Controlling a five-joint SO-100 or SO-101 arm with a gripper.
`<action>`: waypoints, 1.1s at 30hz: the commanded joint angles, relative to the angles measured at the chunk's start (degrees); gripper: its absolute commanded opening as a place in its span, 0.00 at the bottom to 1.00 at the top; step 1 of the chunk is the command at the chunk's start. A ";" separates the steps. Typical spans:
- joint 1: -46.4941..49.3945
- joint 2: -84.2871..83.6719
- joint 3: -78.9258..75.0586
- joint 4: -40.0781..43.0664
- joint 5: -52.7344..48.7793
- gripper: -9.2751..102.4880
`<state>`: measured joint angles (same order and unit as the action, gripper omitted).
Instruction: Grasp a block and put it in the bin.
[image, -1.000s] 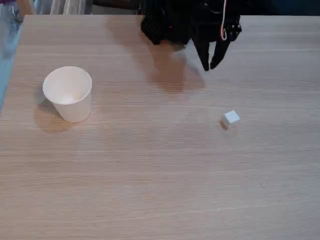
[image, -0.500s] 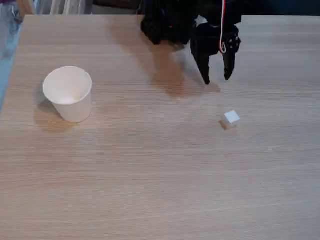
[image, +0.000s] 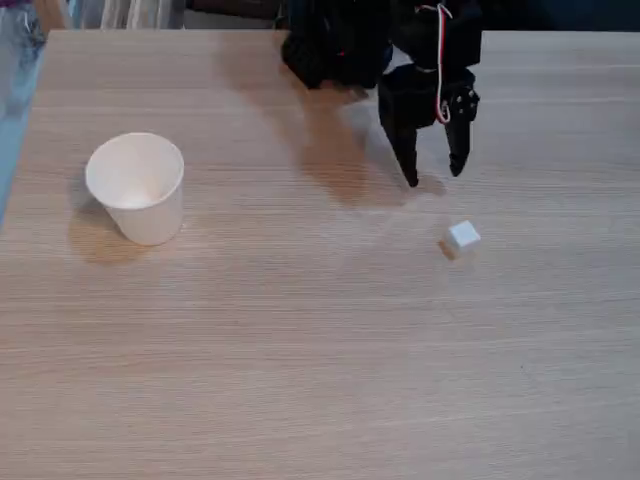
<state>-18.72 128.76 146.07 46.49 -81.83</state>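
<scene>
A tiny white block (image: 462, 237) lies on the wooden table, right of centre in the fixed view. My black gripper (image: 434, 178) hangs just behind it, slightly to its left, fingers pointing down and open with nothing between them. A gap of bare table separates the fingertips from the block. The bin (image: 137, 187), a white paper cup with a round rim, stands upright at the left of the table, far from both the gripper and the block.
The arm's black base (image: 330, 45) sits at the table's back edge, casting a shadow toward the middle. The wooden table (image: 300, 350) stretches wide toward the front. Its left edge runs close beside the cup.
The gripper has come forward and down toward the block, and its fingers have spread from nearly closed to open. Block and cup have stayed in place.
</scene>
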 joint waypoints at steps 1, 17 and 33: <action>0.70 -2.20 -3.60 -1.05 -0.70 0.35; -0.44 -11.16 -11.34 -2.37 -0.44 0.35; -1.76 -21.01 -20.21 -3.96 -0.09 0.35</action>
<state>-20.92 108.11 128.23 43.42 -81.91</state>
